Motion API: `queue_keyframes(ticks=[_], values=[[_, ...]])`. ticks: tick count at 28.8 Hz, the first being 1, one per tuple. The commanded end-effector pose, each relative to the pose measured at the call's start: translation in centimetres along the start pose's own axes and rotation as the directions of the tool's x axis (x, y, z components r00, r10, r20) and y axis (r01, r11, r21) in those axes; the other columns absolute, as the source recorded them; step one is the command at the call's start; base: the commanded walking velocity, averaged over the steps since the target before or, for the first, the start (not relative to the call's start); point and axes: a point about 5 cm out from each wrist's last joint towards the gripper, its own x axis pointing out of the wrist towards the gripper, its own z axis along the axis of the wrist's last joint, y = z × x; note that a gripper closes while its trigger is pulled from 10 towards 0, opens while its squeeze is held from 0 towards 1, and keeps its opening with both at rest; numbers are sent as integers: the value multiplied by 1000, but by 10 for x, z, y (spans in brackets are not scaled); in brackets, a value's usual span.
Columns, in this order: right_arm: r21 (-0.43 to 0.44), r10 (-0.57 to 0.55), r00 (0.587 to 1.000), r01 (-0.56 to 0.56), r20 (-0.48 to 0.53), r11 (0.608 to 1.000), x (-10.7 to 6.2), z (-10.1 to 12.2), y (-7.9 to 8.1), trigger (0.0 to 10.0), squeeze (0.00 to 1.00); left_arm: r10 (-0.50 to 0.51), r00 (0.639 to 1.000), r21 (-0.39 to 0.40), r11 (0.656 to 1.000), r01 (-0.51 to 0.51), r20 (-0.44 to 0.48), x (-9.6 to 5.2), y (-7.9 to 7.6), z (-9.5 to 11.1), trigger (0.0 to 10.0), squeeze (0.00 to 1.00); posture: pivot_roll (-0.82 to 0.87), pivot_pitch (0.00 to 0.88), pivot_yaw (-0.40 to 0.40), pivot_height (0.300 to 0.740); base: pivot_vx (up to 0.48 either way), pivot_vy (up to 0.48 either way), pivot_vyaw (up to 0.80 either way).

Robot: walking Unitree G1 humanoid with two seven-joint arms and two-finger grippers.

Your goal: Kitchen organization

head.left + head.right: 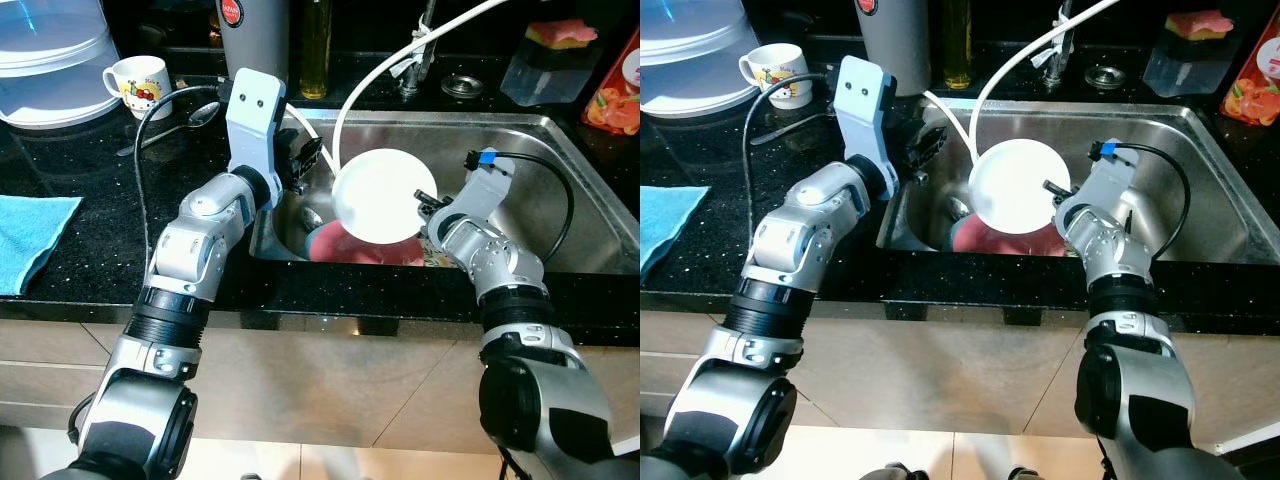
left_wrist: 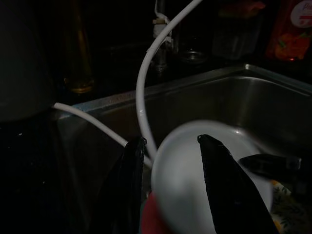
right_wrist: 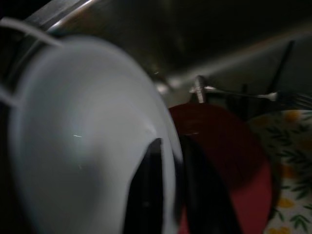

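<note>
Your right gripper (image 1: 428,200) clamps rim of white bowl (image 1: 380,196), bowl tilted upright over steel sink (image 1: 560,190). Red plate (image 3: 229,161) lies below it in sink, floral plate (image 3: 287,170) beside. Your left gripper (image 2: 170,187) hangs open at sink's left edge, fingers left of white bowl, not touching it.

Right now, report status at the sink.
Right pincer shut on white bowl rim, bowl tilted up over sink. Left pincer open beside bowl. Red plate and white hose close by.
</note>
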Motion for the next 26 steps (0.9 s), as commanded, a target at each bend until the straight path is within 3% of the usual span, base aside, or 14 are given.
queue_keyframes(ticks=[1,4,6,7,8,9,10,11,12,14,15,21,26], values=[[-32,45,999,-45,19,999,2,-1,7,10000,1000,-10,1000,4,1000,10,-16,-1,-3,-3,10000,0,115,104,16,740,0,0,0],[-76,169,974,-159,154,984,-3,18,21,10000,1000,-13,1000,4,1000,13,-18,-1,-4,-4,10000,0,115,105,16,740,0,0,0],[-117,273,916,-249,294,961,-13,38,32,10000,1000,-13,1000,4,1000,13,-20,-2,-4,-5,10000,0,112,105,18,740,0,0,0],[-119,299,886,-275,355,954,-18,47,35,10000,490,-13,1000,3,1000,13,-21,-3,-4,-5,10000,0,112,105,18,740,0,0,0],[-119,299,886,-275,355,954,-18,47,35,10000,490,-13,1000,3,1000,13,-21,-3,-4,-5,10000,0,112,105,18,740,0,0,0],[-127,323,847,-297,422,946,-26,57,38,10000,0,-13,1000,4,1000,13,-22,-3,-4,-5,10000,0,111,105,20,740,0,0,0],[-127,323,847,-297,422,946,-26,57,38,10000,0,-13,1000,4,1000,13,-22,-3,-4,-5,10000,0,111,105,20,740,0,0,0],[-151,337,808,-303,483,941,-35,67,39,10000,0,-13,1000,4,1000,13,-22,-3,-4,-5,10000,0,111,105,22,740,0,0,0],[-151,337,808,-303,483,941,-35,67,39,10000,0,-13,1000,4,1000,13,-22,-3,-4,-5,10000,0,111,105,22,740,0,0,0],[-265,370,731,-262,573,928,-57,81,48,10000,0,-15,1000,10,1000,15,-20,-2,-4,-4,10000,0,108,104,28,740,0,0,0],[-314,381,712,-233,590,921,-65,82,53,10000,0,-16,1000,14,1000,16,-18,-1,-4,-3,10000,0,107,103,30,740,0,0,0],[-393,388,695,-163,605,905,-77,76,63,10000,0,-10,1000,32,999,11,-25,2,-1,0,10000,0,107,100,33,740,0,0,0],[-454,353,695,-43,626,890,-84,66,69,10000,0,75,996,51,996,-73,-46,6,9,0,10000,0,110,94,33,740,0,0,0]])
